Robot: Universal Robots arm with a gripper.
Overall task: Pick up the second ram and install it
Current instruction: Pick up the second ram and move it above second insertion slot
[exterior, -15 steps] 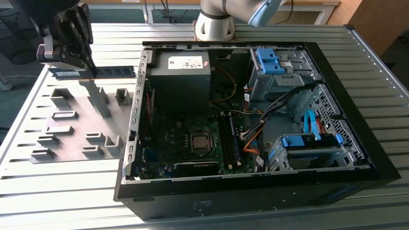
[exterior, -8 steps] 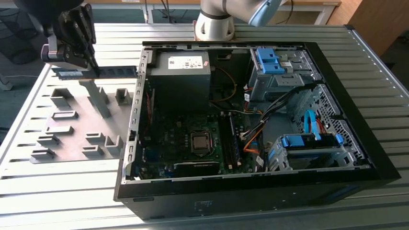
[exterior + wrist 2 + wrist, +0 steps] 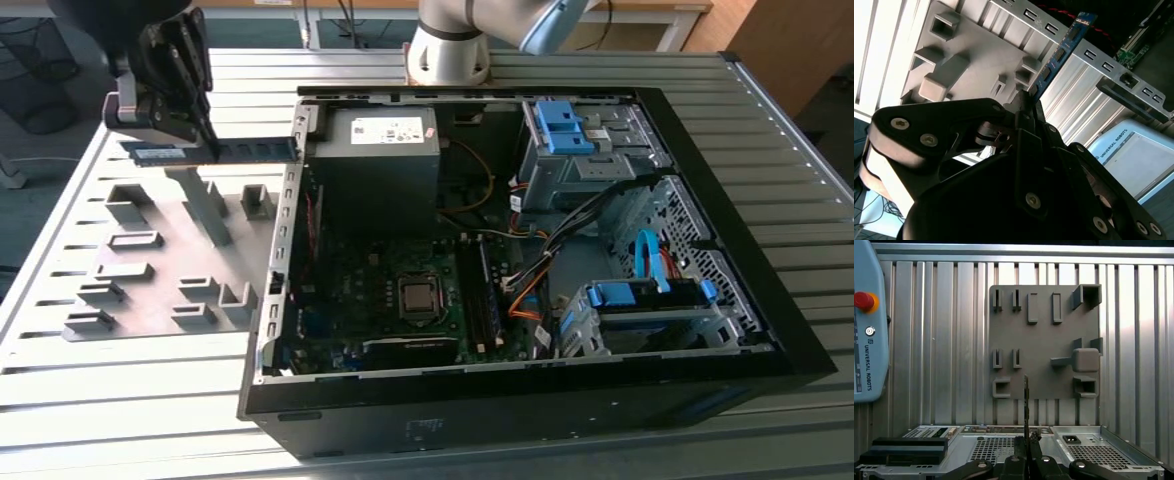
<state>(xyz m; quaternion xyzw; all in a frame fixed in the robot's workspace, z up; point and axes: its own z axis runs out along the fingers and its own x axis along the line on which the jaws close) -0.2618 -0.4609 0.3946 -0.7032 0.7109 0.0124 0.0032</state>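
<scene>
Over on the exterior view's left, we find the gripper (image 3: 187, 135) up above the slatted table (image 3: 80, 400), and it has the goods: the second ram (image 3: 247, 149) is pinched between its fingers. The stick lies level, short end towards the open computer case (image 3: 534, 410). In the second wrist view the fingers (image 3: 1029, 107) press on the flat faces, and most of the board reaches out past them. We reckon that grip leaves the long contact edge free for seating later.

Just below sits the grey fixture plate (image 3: 160, 265), with its blocks and narrow slots meant to stand parts upright for a clean pick. The ram looks clear of all of them, hanging in the air and not resting in any holder. In the first wrist view we see the stick edge-on (image 3: 1026, 395), a thin dark line rising from the fingertips over the plate, so it is held square rather than skewed.

Moving right, the case lies on its side with the panel off. That leaves the motherboard (image 3: 387, 290) facing up, open to a reach from above. The ram is outside the case wall, near it, well short of the board. Furthest right are the blue drive-bay clips (image 3: 561, 125), out of the way of this job
</scene>
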